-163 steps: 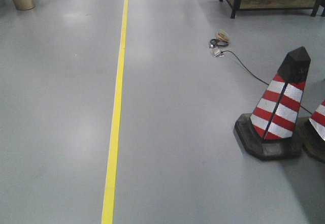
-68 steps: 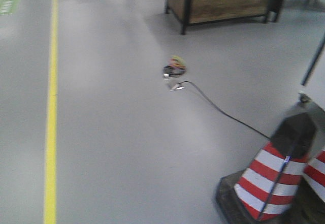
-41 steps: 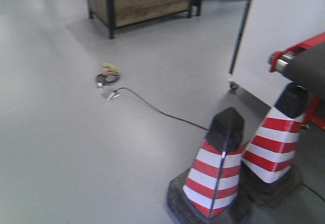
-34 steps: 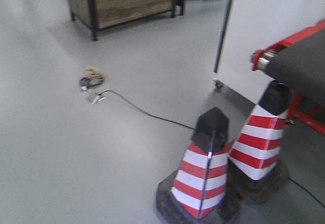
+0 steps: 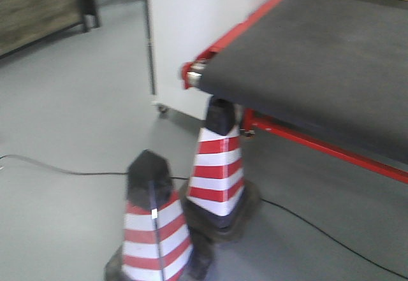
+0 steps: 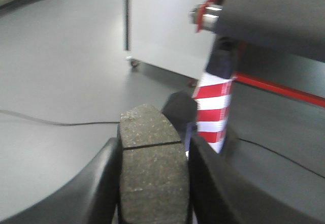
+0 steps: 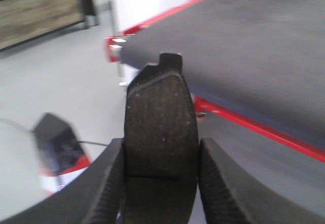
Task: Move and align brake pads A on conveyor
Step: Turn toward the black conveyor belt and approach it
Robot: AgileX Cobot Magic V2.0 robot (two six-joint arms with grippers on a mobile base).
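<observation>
- You have the conveyor (image 5: 319, 58) filling the front view from 12 to 3 o'clock: a matte charcoal belt with a red edge strip, its roller end (image 5: 193, 74) toward 11 o'clock and a red frame rail (image 5: 319, 147) beneath.
- The floor (image 5: 64, 134) is smooth grey, taking up the 7 to 10 o'clock side.
- Two red-and-white traffic cones stand at the belt's corner. The far cone (image 5: 220, 166) sits under the roller end, and the near cone (image 5: 153, 230) at 6 o'clock stands just beside it.
- A white panel on casters (image 5: 185, 32) stands at 12 o'clock behind the belt, and a wooden bench (image 5: 38, 7) at 10 o'clock.
- A black cable (image 5: 319, 230) runs across the floor past the cones.
- Your left gripper (image 6: 152, 148) pinches the left-hand brake pad A (image 6: 151, 173) between both fingers, groove showing, held above the floor short of the belt.
- Your right gripper (image 7: 161, 150) clamps the right-hand brake pad A (image 7: 160, 117), tab at 12 o'clock, held in the air in front of the belt's near corner.
</observation>
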